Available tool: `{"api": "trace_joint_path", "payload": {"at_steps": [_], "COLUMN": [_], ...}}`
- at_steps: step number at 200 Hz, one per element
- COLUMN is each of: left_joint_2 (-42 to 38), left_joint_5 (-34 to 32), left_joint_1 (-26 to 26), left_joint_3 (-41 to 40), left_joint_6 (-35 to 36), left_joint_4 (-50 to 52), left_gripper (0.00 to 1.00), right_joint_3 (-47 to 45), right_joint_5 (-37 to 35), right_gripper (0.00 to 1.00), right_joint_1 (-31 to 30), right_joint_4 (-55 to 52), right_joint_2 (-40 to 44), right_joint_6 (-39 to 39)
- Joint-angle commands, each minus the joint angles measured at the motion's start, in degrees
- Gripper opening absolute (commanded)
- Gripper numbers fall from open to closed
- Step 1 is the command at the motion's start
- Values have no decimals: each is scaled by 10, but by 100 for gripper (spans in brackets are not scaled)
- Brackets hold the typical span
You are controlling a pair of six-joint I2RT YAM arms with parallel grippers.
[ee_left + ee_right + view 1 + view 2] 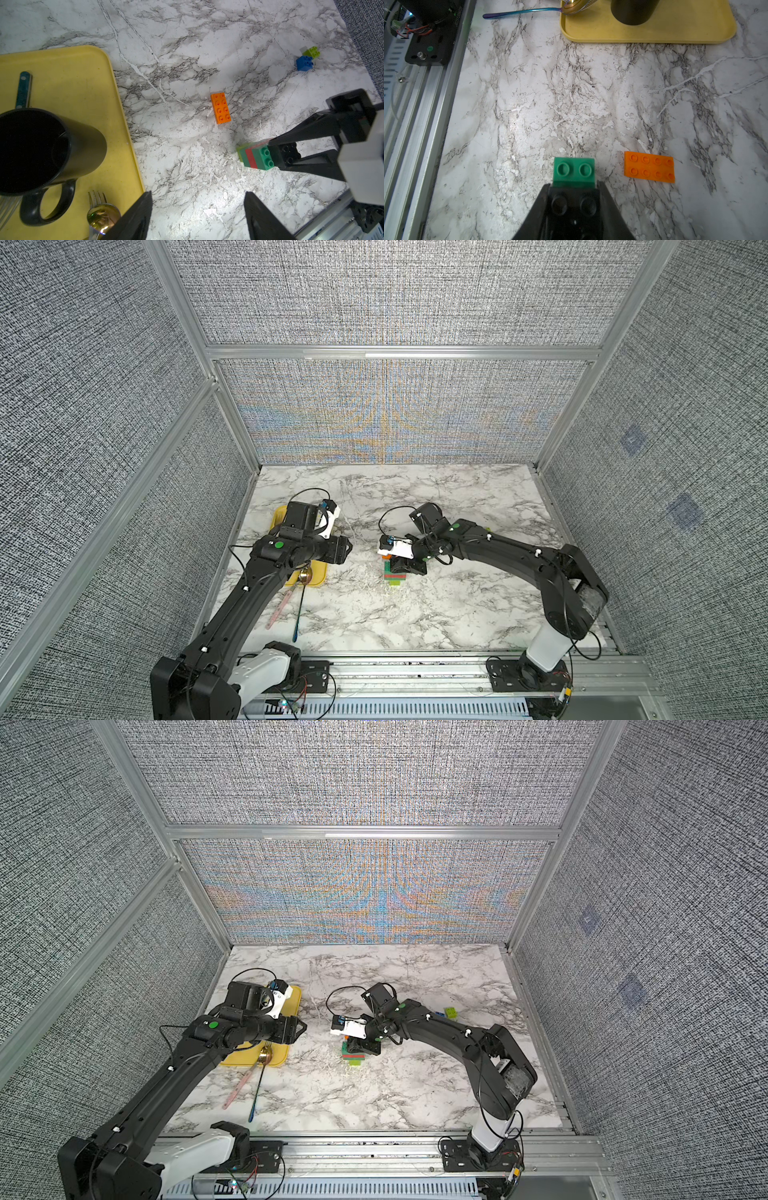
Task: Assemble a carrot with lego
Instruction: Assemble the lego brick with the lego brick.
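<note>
The carrot is a short stack on the marble table: lime, dark green, red, dark green. It shows in both top views. My right gripper is shut on a black brick sitting on one half of the top dark green brick; two green studs stay bare. A loose orange lego brick lies flat beside the stack. A blue brick and a lime brick sit far right. My left gripper hangs open and empty by the tray's edge.
A yellow tray on the left carries a black mug, a fork and a gold spoon. A pink strip and the gold spoon's blue handle lie in front of the tray. A metal rail runs along the front edge.
</note>
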State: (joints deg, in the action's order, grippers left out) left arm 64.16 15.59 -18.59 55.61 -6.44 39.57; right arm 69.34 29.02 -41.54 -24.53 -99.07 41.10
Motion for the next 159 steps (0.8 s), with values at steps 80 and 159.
{"api": "trace_joint_path", "payload": {"at_steps": [80,159], "left_joint_2": [11,57], "left_joint_5": [31,6], "left_joint_1": [1,-17], "left_joint_3": [13,-14], "left_joint_6": [4,-134], "left_joint_4": [-12,-142], "left_gripper": [73,71], "right_joint_3": [-9,-32], "right_joint_5": [-22,82], "right_gripper": [44,65], "right_joint_1": [5,37], "right_joint_4": [-41,18], "right_joint_2": [16,104], "right_joint_6": [-7,-61]}}
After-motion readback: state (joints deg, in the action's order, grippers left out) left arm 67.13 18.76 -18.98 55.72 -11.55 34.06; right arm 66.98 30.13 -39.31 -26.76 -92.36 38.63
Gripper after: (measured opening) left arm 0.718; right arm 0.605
